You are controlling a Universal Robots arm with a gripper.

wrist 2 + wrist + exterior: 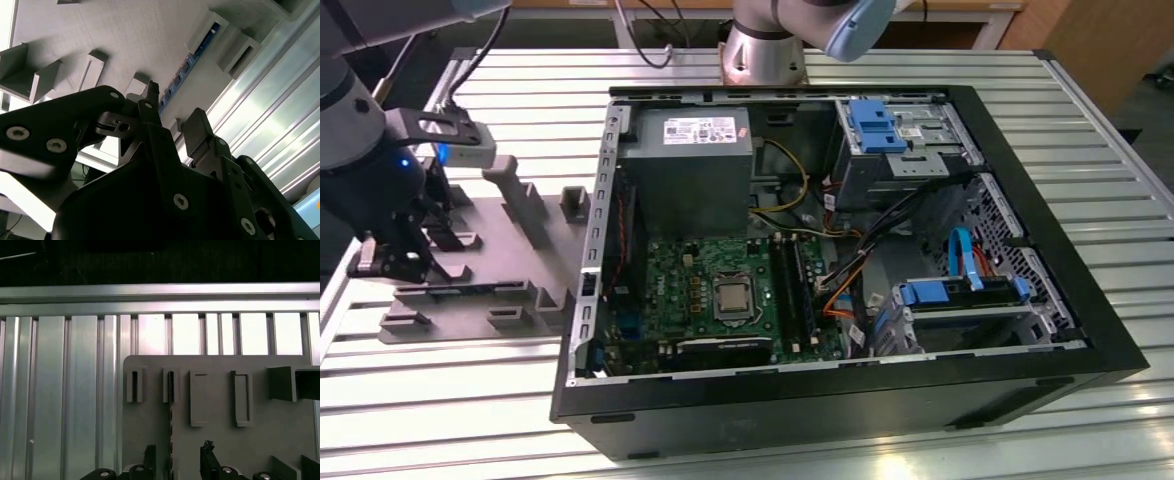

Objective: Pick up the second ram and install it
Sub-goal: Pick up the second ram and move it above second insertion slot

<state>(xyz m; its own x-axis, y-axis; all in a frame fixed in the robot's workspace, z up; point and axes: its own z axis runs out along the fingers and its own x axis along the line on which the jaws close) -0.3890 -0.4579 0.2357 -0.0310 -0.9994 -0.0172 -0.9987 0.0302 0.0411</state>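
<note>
Hand (175, 112) spread, second ram (192, 57) in gray holder (125, 30)

On the worktop (454, 400), the fixture plate (494, 270) lies at the exterior view's left of the computer case (1087, 335). The second ram (171, 405) stands on edge in the plate's slots.

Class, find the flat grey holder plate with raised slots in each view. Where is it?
Exterior view: the flat grey holder plate lies at the exterior view's left, beside the open black computer case.
First wrist view: the plate lies on the ribbed aluminium table, under the black gripper.
Second wrist view: the plate lies beyond the gripper.
Shared landmark: the gripper, jaws open.
</note>
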